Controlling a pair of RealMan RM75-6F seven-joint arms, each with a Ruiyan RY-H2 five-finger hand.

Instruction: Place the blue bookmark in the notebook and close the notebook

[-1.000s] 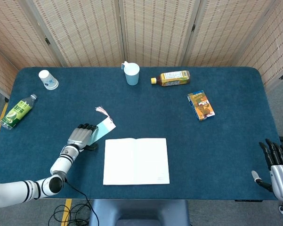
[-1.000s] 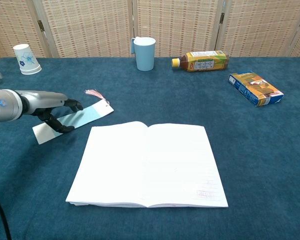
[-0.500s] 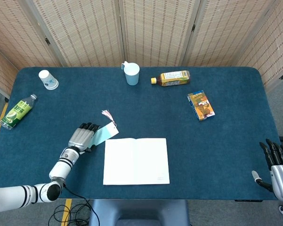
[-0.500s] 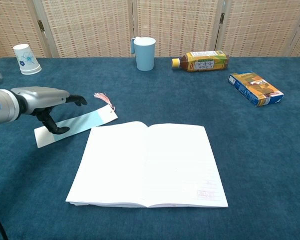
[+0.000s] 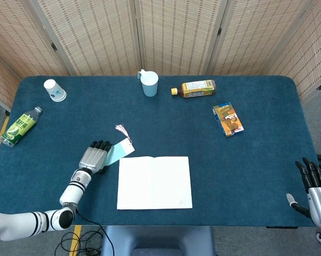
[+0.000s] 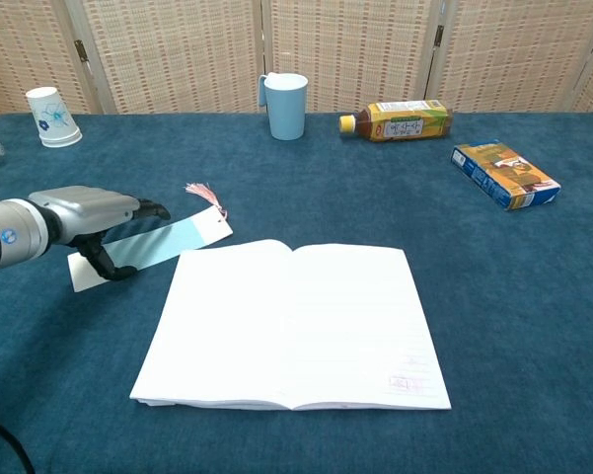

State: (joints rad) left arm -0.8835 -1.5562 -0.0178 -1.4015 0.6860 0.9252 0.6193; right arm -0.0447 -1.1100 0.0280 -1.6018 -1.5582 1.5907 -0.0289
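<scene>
The white notebook (image 5: 155,182) (image 6: 294,326) lies open and flat at the table's near middle. The light-blue bookmark (image 5: 119,151) (image 6: 168,243), with a pink tassel (image 6: 199,190), lies just left of the notebook's far left corner, its tasselled end close to the page edge. My left hand (image 5: 94,156) (image 6: 89,212) holds the bookmark's left end, fingers over it and thumb at its near edge. My right hand (image 5: 314,192) hangs at the table's near right corner with fingers apart, holding nothing; the chest view does not show it.
Along the far edge stand a blue mug (image 5: 149,83) (image 6: 287,105) and a lying tea bottle (image 5: 194,88) (image 6: 400,120). A small box (image 5: 228,119) (image 6: 504,175) lies at the right. A paper cup (image 5: 54,90) (image 6: 50,116) and a green bottle (image 5: 20,126) sit at the far left.
My left hand has carried the bookmark to the right, so its tasselled end now sits near the notebook's far left corner. The right hand has stayed put.
</scene>
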